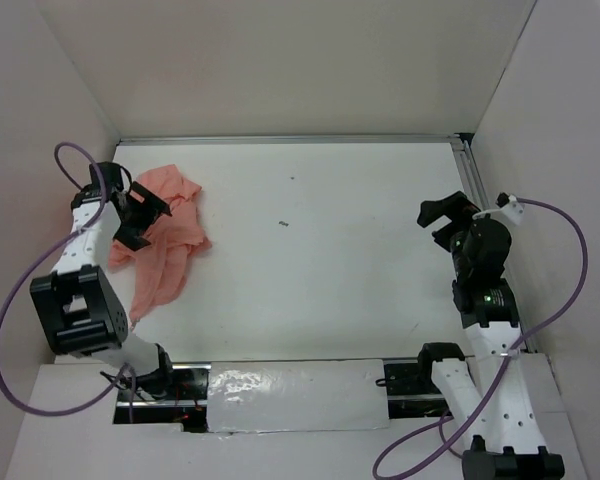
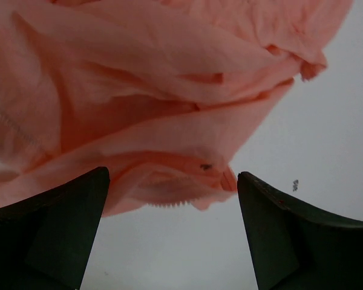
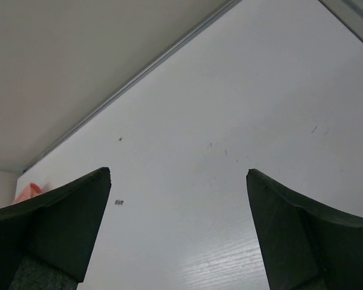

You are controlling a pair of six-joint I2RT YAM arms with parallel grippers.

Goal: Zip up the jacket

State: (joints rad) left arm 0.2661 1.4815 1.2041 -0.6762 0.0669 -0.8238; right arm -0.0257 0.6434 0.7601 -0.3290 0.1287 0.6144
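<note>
The salmon-pink jacket (image 1: 168, 238) lies crumpled at the left side of the white table, a long part trailing toward the near edge. My left gripper (image 1: 140, 215) hovers over its left part, open, nothing between the fingers. In the left wrist view the wrinkled jacket (image 2: 151, 90) fills the upper frame, a short row of zipper teeth (image 2: 169, 204) showing at its lower hem just ahead of my open left gripper (image 2: 172, 187). My right gripper (image 1: 442, 212) stands open at the far right, away from the jacket; the right wrist view shows bare table between its fingers (image 3: 302, 229).
White walls close in the table on the left, back and right, with a metal rail (image 1: 290, 139) along the back edge. A small dark speck (image 1: 283, 224) lies mid-table. A foil-covered strip (image 1: 295, 398) runs along the near edge between the arm bases.
</note>
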